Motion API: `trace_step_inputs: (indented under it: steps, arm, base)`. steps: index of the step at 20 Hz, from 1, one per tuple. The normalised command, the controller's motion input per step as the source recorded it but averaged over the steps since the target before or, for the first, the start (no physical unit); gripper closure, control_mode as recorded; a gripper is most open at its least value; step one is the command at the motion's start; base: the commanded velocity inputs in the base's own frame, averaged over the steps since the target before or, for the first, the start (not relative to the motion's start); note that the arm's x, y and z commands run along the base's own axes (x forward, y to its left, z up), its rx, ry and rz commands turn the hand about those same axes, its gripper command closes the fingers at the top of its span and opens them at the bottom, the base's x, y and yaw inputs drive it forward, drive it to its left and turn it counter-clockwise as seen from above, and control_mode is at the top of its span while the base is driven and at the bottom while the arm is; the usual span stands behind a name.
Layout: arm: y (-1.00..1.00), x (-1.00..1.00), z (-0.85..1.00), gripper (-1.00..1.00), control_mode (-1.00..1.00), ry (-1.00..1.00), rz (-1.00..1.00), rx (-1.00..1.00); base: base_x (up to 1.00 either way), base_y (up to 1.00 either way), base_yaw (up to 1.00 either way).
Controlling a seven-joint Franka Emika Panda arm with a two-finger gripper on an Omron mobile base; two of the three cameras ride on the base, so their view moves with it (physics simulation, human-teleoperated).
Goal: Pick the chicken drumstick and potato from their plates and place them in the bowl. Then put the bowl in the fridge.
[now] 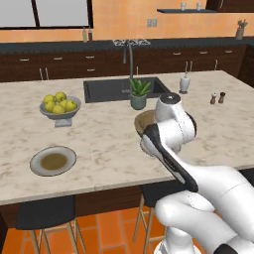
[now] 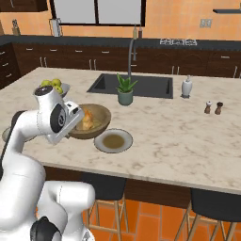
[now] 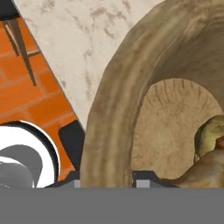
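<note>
Bowl (image 2: 92,121) rim clamped between gripper (image 3: 106,181) fingers near counter (image 1: 109,149) edge; drumstick (image 2: 87,120), probably potato (image 3: 209,135), seen inside; tilt when lifted could spill contents; rim grip could slip.

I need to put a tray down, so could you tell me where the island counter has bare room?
The counter is bare between the sink and its front edge, right of the near plate, up to the shakers. Another patch lies between the fruit bowl and the potted plant. It is crowded around the bowl, gripped at its rim by the gripper.
</note>
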Motion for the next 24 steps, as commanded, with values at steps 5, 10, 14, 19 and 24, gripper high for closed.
trace_step_inputs:
  steps: [5,10,14,19,24]
  arm:
    - [-0.52,-0.37,0.61,1.0,-1.0,0.18,0.24,0.0]
    - [-0.08,-0.05,0.39,1.0,-1.0,0.27,0.05,-0.03]
    - [-0.05,-0.01,0.0,1.0,-1.0,0.08,0.05,-0.1]
    - [-0.29,-0.15,0.0,1.0,-1.0,-0.06,0.0,-0.03]
    - [-0.14,-0.19,0.2,1.0,-1.0,-0.11,0.0,0.0]
  base:
    - [0.0,0.0,0.0]
    - [0.0,0.0,0.0]
    - [0.0,0.0,0.0]
    - [0.0,0.0,0.0]
    - [0.0,0.0,0.0]
